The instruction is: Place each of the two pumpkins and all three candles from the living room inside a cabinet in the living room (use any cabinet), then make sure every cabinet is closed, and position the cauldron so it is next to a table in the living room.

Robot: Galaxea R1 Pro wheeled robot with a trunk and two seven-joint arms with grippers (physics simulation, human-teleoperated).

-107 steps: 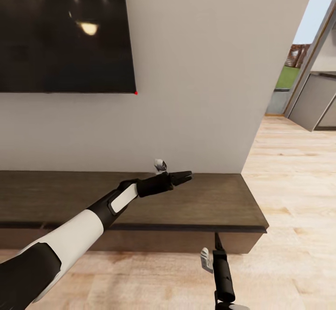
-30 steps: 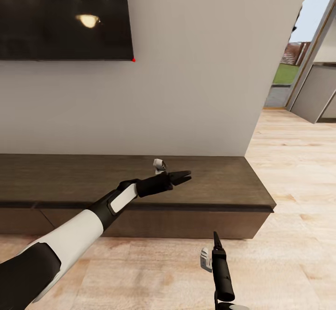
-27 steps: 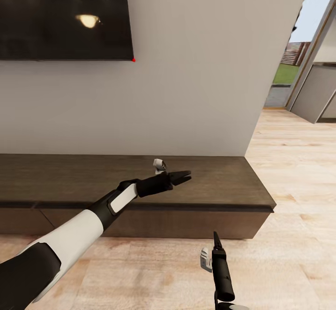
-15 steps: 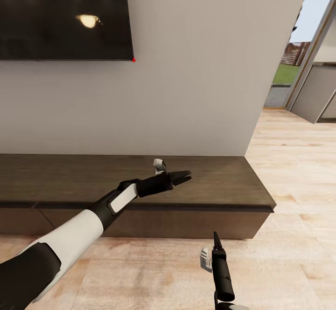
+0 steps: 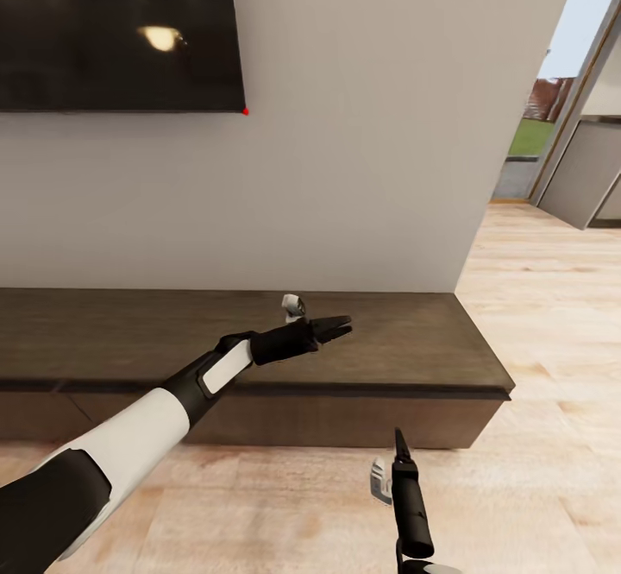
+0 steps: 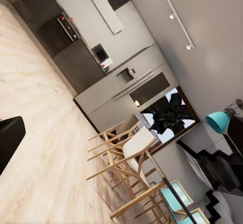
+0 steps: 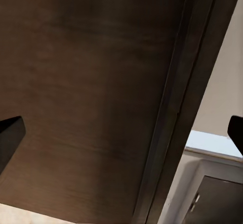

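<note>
Against the grey wall (image 5: 345, 125) runs the long low dark-brown cabinet (image 5: 397, 350), its top bare of any load and its drawer fronts (image 5: 345, 423) flush and shut as far as can be seen from the head view. Above it, at the left, hangs a black screen (image 5: 121, 30) with ceiling lights mirrored in it and a small red dot at its lower corner. The left arm (image 5: 129, 436), white and black, reaches forward over the cabinet top, and the left gripper (image 5: 341, 326) hovers above the wood with its fingers set wide apart and nothing between them. The left wrist view looks away across the pale plank floor (image 6: 35, 133) toward a kitchen with a grey fridge (image 6: 126, 87), wooden chairs (image 6: 126, 158) and a teal lamp (image 6: 220, 120). The right gripper (image 5: 400, 446) hangs low in front of the cabinet, pointing up at its front edge; from the head view it reads as one thin black blade, but in the right wrist view the two fingertips (image 7: 10, 138) sit at opposite sides, set wide apart and empty, with the cabinet's dark wood (image 7: 91, 92) close before them. To the right the wooden floor (image 5: 543, 315) leads to an opening with grass outside.
</note>
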